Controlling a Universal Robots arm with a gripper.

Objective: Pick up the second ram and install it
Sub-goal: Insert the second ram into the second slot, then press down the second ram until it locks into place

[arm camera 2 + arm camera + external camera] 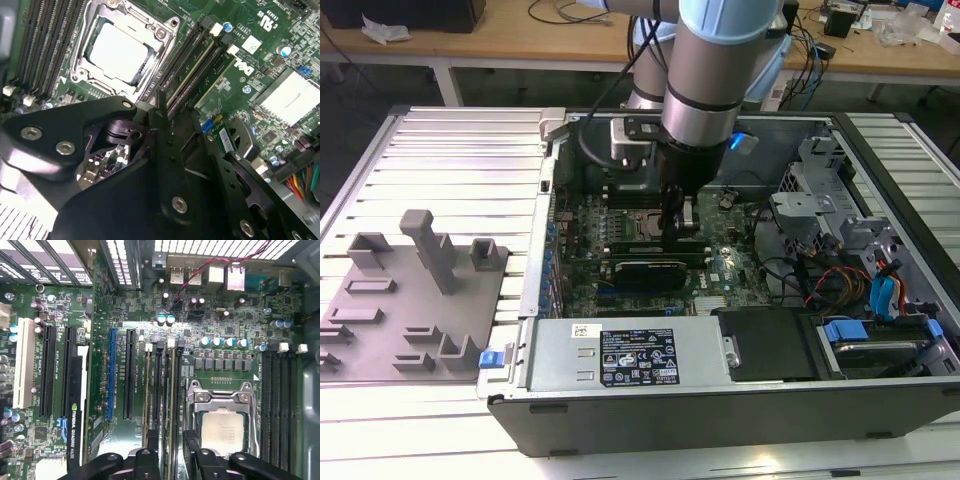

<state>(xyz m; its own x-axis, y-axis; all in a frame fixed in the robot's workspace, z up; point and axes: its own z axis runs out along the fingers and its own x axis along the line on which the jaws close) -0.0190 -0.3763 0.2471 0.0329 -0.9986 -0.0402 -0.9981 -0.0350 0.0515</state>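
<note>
gripper (678, 225) over memory slots (160, 390) beside CPU socket (222, 427) | jaws: cannot tell | motherboard (720, 262)

Exterior view overlooks the open computer (740, 300); both wrist views hover near its motherboard (220, 340).

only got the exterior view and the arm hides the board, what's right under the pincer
Observer: In the first wrist view the pincer sits over the memory slots beside the CPU socket.
Operator: any sticks in there
Observer: Two pale-edged strips in those slots look like seated sticks, though I cannot be sure.
Operator: other side of the socket
Observer: The far bank looks dark and empty.
</note>
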